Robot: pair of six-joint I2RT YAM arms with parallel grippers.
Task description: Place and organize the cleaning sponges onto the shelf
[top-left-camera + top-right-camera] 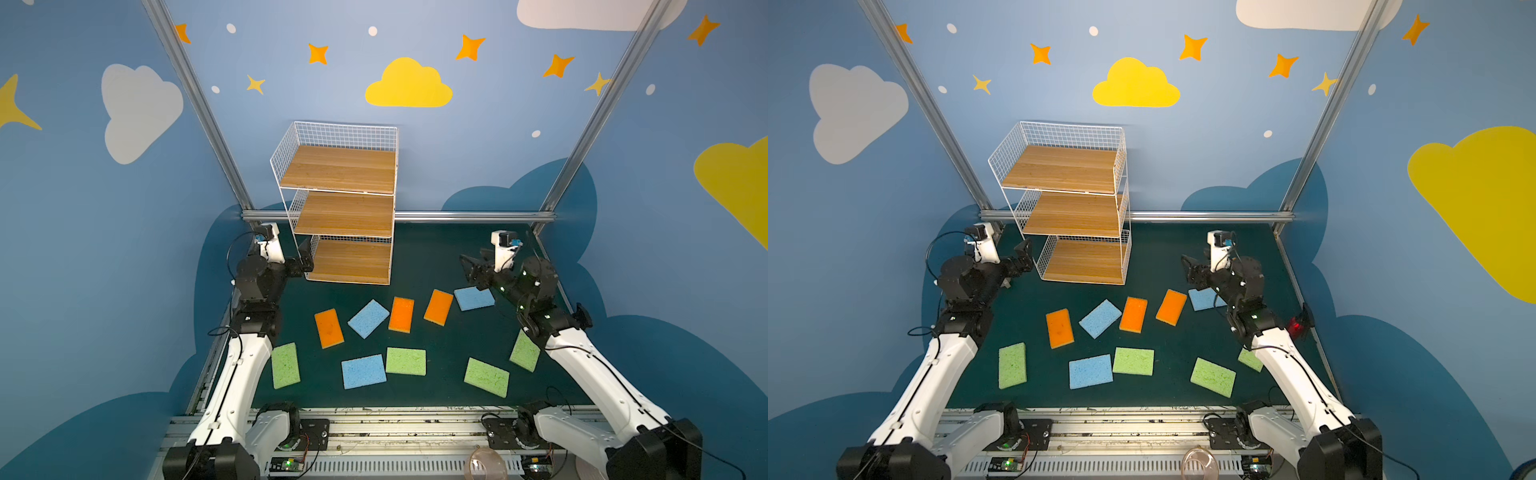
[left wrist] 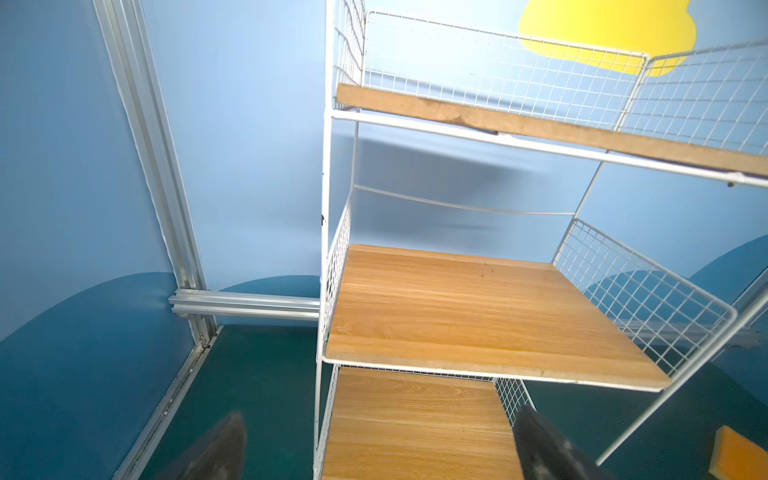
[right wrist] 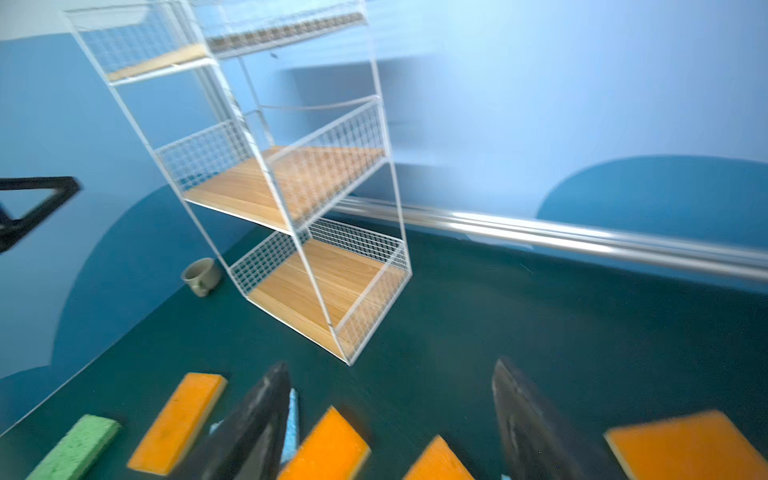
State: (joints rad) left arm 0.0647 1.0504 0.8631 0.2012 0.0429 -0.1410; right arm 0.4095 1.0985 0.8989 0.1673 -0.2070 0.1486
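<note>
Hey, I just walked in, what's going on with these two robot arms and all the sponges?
Two robot arms are meant to put sponges on the white wire shelf, but nothing is on it yet: all three wooden tiers are bare. The orange, blue and green sponges lie scattered flat on the dark green table. The left gripper is open in front of the shelf, at about the middle tier's height, holding nothing. The right gripper is open and empty too, above the far right sponges.
</note>
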